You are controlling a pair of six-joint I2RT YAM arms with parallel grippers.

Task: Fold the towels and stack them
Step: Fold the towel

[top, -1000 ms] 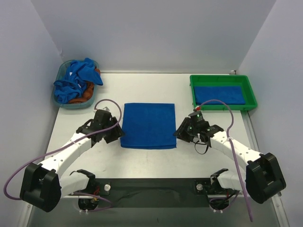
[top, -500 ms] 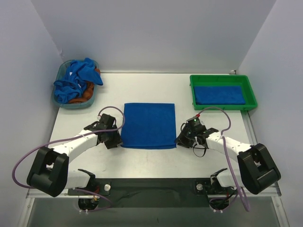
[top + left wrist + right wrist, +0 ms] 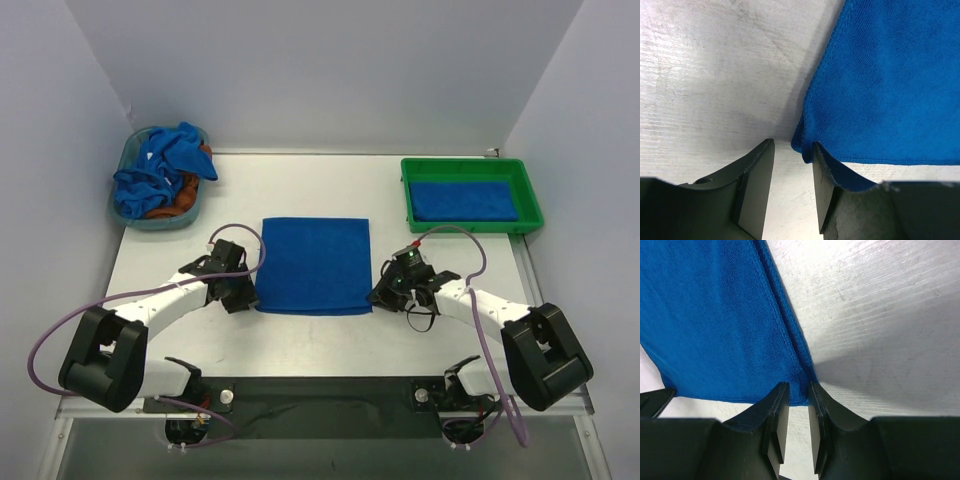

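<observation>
We see the blue square microfibre towel (image 3: 313, 265) lying flat, mid white worktop (image 3: 300, 190). Our left gripper (image 3: 245, 298) sits low at its near-left corner, jaws partly open, the corner just at the gap's mouth and touching one finger (image 3: 826, 190). Our right gripper (image 3: 380, 295) is at the near-right corner, jaws drawn to a narrow slit, not yet pinching the hem. Another folded blue towel (image 3: 463, 200) lies in the green plastic tray (image 3: 472, 164).

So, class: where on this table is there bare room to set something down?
Bare table lies beyond the spread towel, between the blue basket and the green tray. The near side is crowded: the left pincer and right pincer sit at its near corners.
</observation>
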